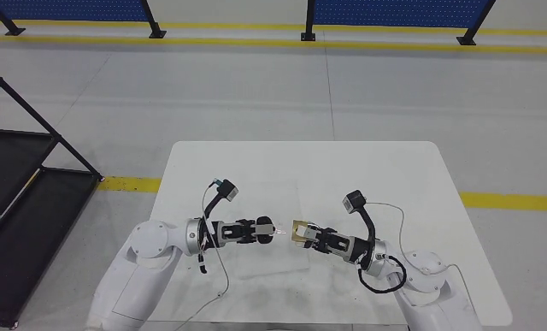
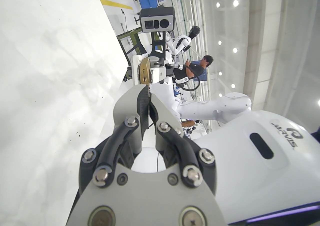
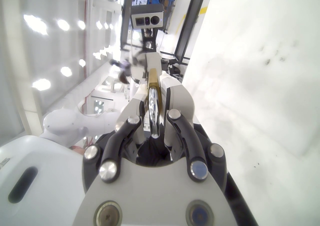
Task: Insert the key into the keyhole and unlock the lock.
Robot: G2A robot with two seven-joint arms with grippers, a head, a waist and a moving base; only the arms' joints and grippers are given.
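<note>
Both grippers hover above the white table (image 1: 385, 177), facing each other near its front middle. My left gripper (image 1: 267, 232) is shut on a small key (image 1: 279, 233), whose thin blade (image 2: 149, 90) pokes out past the ribbed pads. My right gripper (image 1: 311, 237) is shut on a brass padlock (image 1: 299, 231). In the right wrist view the brass body (image 3: 153, 81) stands between the fingers, with the silver shackle (image 3: 153, 109) pointing back toward the wrist. The padlock's keyhole face (image 2: 144, 73) looks at the key. The key tip sits just short of that face; contact cannot be told.
A black frame rack (image 1: 34, 186) stands on the floor left of the table. Cables (image 1: 218, 271) trail from both wrists over the table's front part. Blue barriers (image 1: 393, 6) stand far behind on the floor.
</note>
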